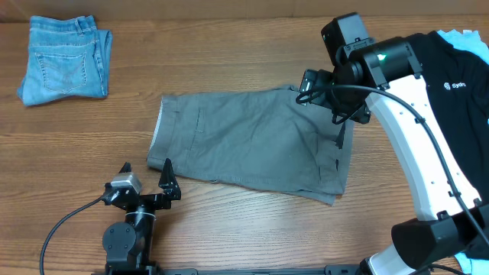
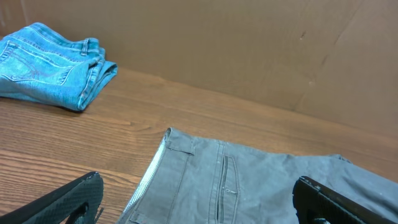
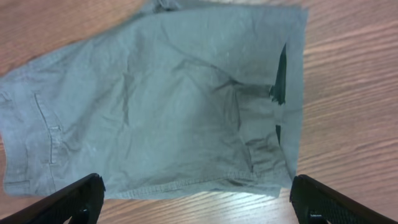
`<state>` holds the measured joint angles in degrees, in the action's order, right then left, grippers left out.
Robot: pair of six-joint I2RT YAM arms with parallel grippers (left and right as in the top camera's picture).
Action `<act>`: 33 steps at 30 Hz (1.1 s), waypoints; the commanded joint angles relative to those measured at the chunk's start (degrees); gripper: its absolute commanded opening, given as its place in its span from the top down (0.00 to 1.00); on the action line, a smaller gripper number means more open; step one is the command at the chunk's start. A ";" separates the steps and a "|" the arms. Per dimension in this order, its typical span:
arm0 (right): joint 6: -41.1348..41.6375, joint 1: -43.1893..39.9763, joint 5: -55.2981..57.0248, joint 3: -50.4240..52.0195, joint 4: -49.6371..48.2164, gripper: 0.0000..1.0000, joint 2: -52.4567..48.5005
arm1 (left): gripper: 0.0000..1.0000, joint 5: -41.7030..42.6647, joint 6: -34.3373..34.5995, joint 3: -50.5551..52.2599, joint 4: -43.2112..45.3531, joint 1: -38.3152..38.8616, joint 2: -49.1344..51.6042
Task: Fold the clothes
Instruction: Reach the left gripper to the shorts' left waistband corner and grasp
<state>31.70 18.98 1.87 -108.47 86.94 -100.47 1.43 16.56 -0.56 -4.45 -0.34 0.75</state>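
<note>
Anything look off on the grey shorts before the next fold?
Slightly. The grey shorts lie flat but skewed on the table, and at the leg-hem end the layers don't line up: dark gaps show between them, with creases bunched beside. Nothing else stands out.

- Your cotton shorts [image 1: 252,141] lie flat at the middle of the table [image 1: 229,61], waistband to the left, legs to the right.
- The denim shorts [image 1: 63,59] sit in the far left corner, well apart from them.
- The tee [image 1: 458,69] lies at the far right edge, partly under your right arm, and the shirt [image 1: 466,34] shows just behind it.
- Your left gripper [image 1: 147,166] stands just in front of the cotton shorts' left end.
- Your right gripper [image 3: 196,190] hangs over their right end.
</note>
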 commanded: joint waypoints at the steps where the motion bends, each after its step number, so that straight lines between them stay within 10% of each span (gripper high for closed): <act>1: 1.60 0.00 -0.24 0.09 -0.50 0.01 0.83 | 0.00 -0.37 0.20 0.28 0.07 0.33 -0.50; 14: 3.56 0.00 3.74 0.09 5.09 0.00 10.08 | 0.00 26.88 3.34 -9.25 9.75 0.33 0.76; 28: 4.85 0.00 7.52 0.33 5.38 0.00 15.10 | 0.00 34.16 -11.61 -68.48 -45.20 0.39 58.97; 33: 2.78 0.00 6.36 0.61 6.36 0.00 14.88 | 0.00 28.55 -12.74 -75.36 -50.16 0.11 75.34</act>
<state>35.90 19.00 8.14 -108.18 93.14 -86.21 32.38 6.50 -73.12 -53.65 -0.34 69.41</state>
